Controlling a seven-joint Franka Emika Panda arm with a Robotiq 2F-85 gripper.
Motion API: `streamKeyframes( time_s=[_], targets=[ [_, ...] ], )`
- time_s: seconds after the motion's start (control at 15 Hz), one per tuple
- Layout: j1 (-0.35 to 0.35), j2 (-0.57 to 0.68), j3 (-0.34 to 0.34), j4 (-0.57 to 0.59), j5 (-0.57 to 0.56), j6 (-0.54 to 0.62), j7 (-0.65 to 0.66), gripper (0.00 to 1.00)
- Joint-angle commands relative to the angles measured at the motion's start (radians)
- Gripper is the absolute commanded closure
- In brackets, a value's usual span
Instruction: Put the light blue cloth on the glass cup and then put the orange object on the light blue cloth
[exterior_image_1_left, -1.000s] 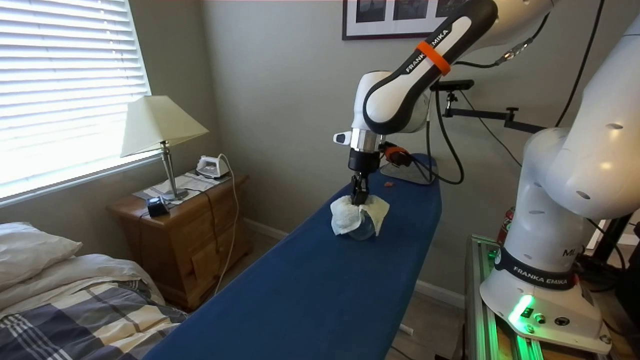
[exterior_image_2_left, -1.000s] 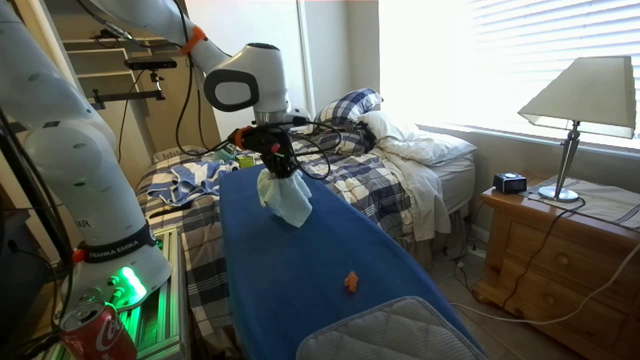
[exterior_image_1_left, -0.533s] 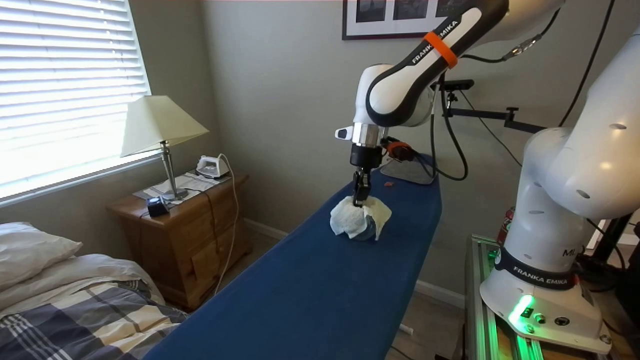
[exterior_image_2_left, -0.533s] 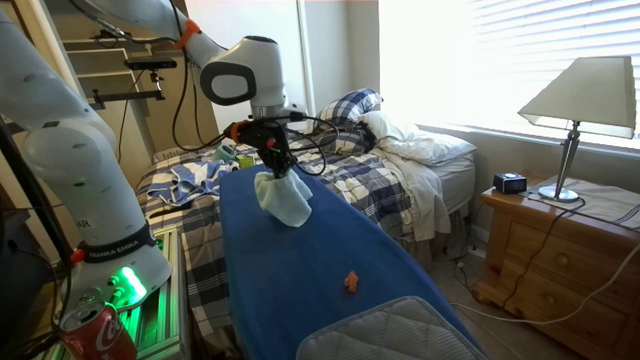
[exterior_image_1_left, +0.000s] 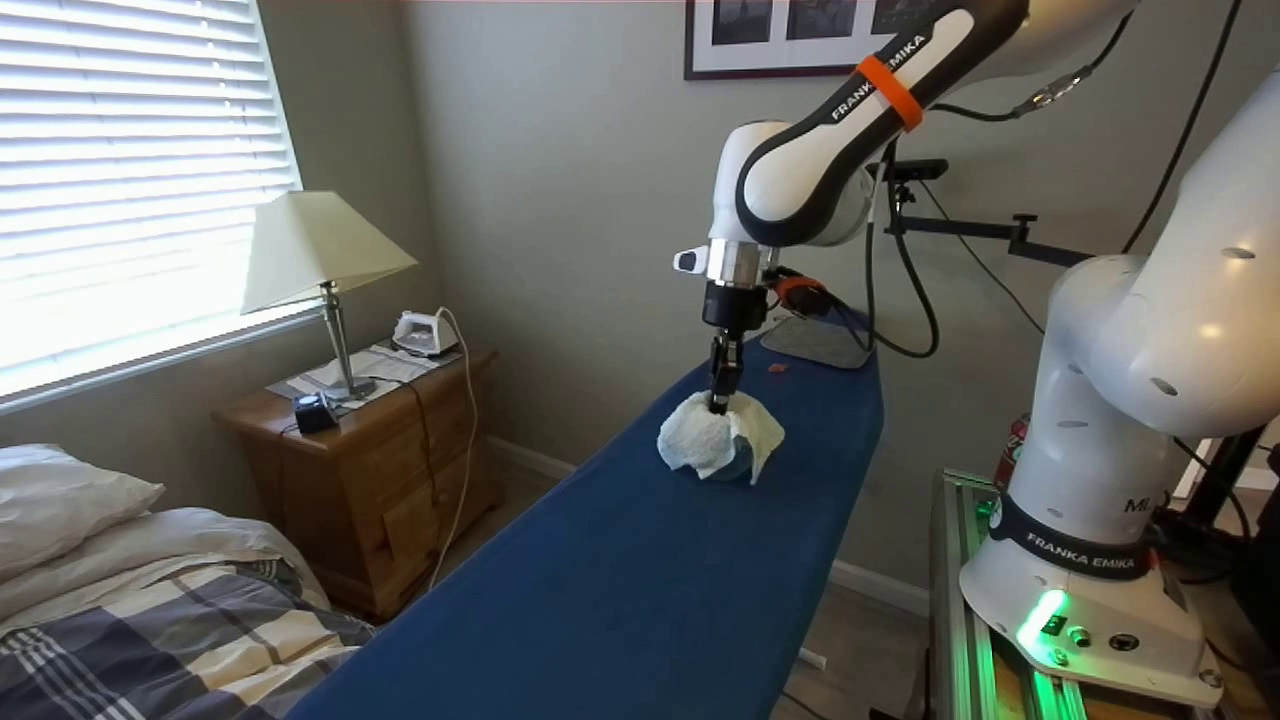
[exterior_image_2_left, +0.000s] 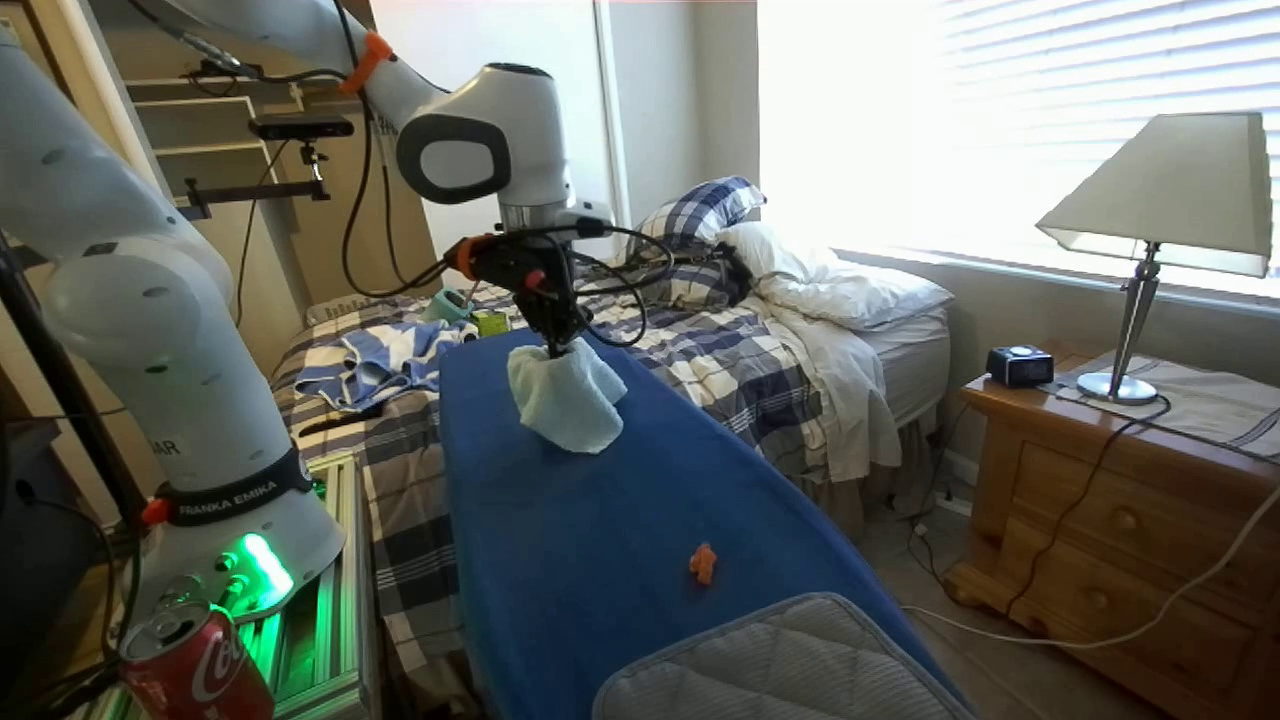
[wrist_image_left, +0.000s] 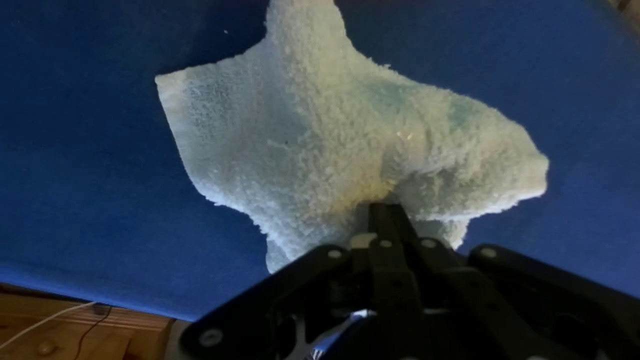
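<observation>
Cloth (exterior_image_1_left: 693, 438) over glass cup (exterior_image_1_left: 736, 463)

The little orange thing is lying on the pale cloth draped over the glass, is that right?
Not quite: the little orange thing lies on the dark blue surface, apart from the pale cloth, as both exterior views show. The cloth is indeed draped over the glass.

I count: my end effector (exterior_image_1_left: 719, 406), 1 | light blue cloth (exterior_image_2_left: 572, 408), 1 | glass cup (exterior_image_1_left: 738, 464), 1 | orange object (exterior_image_2_left: 703, 564), 1, at 5 o'clock from the cloth in an exterior view | bench (exterior_image_2_left: 560, 600), 1 | grey pad (exterior_image_2_left: 770, 665), 1 | lamp (exterior_image_2_left: 1170, 190), 1 | iron (exterior_image_1_left: 425, 334), 1 | nightstand (exterior_image_2_left: 1150, 525), 1 | bed (exterior_image_2_left: 730, 390), 1 | drinks can (exterior_image_2_left: 190, 665), 1
</observation>
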Motion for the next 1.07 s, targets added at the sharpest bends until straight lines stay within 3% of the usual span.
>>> streamKeyframes(
  time_s=[0.0,0.27,1.0],
  targets=[
    [-0.012,-0.001,0.003,0.023,-0.023,-0.069,0.035,0.97],
    [-0.014,0.054,-0.004,0.03,-0.013,-0.093,0.029,0.98],
    [-0.023,0.118,-0.007,0.035,0.033,-0.008,0.014,0.98]
  ],
)
